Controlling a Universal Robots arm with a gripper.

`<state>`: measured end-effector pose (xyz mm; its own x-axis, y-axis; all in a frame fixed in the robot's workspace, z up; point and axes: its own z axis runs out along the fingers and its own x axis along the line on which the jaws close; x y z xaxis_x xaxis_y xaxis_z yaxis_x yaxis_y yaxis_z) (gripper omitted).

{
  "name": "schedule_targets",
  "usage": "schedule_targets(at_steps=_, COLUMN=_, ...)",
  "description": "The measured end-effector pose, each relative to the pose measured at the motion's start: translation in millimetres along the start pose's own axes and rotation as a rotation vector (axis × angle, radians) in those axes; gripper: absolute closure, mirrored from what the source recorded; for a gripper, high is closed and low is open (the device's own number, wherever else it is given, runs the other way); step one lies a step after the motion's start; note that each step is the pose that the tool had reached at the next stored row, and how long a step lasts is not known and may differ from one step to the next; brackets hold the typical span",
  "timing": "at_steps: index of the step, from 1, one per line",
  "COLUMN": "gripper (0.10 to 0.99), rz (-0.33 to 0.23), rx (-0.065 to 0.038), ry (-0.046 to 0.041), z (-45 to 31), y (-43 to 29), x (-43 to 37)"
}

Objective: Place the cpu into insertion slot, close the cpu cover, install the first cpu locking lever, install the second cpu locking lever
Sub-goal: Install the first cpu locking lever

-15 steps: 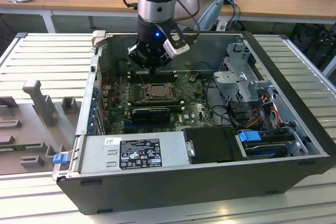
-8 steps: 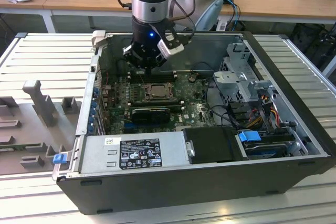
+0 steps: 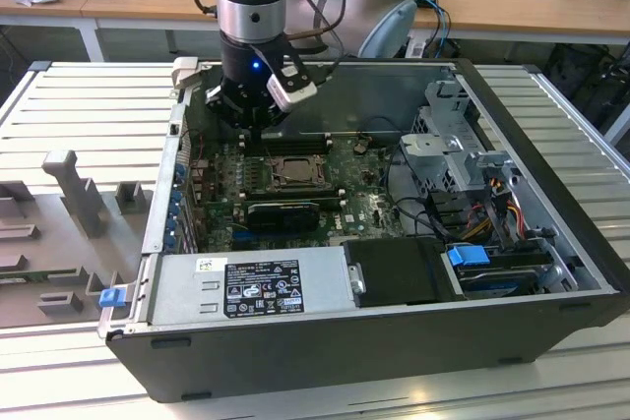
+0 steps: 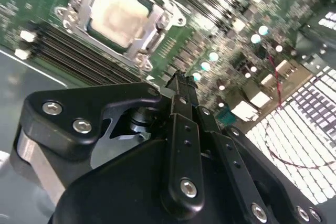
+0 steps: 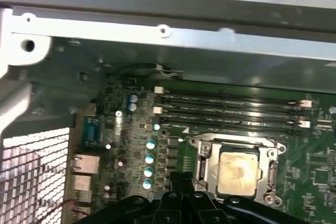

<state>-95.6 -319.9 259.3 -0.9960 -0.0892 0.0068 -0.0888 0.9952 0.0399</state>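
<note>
The exterior view looks down from afar into the computer case; both wrist views closely share the insertion slot.

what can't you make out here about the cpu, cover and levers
Levers: too small in the exterior view, blurred in both wrist views; latched or not is unclear.
Cover: whether it lies fully flat over the cpu is blurred in the second wrist view.
Slot: the edge nearest the end effector is hidden by it in the first wrist view.
</note>
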Motion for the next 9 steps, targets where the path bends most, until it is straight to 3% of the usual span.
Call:
schedule_targets(at_steps=4, gripper=0.980, rz=0.000, rx=-0.003, ry=-0.0011, z=0.2, y=4.6, x=7.8)
schedule_targets(at_steps=9, gripper=0.980, rz=0.000, rx=-0.011, ry=-0.0020, z=0.7, y=16.3, x=8.0)
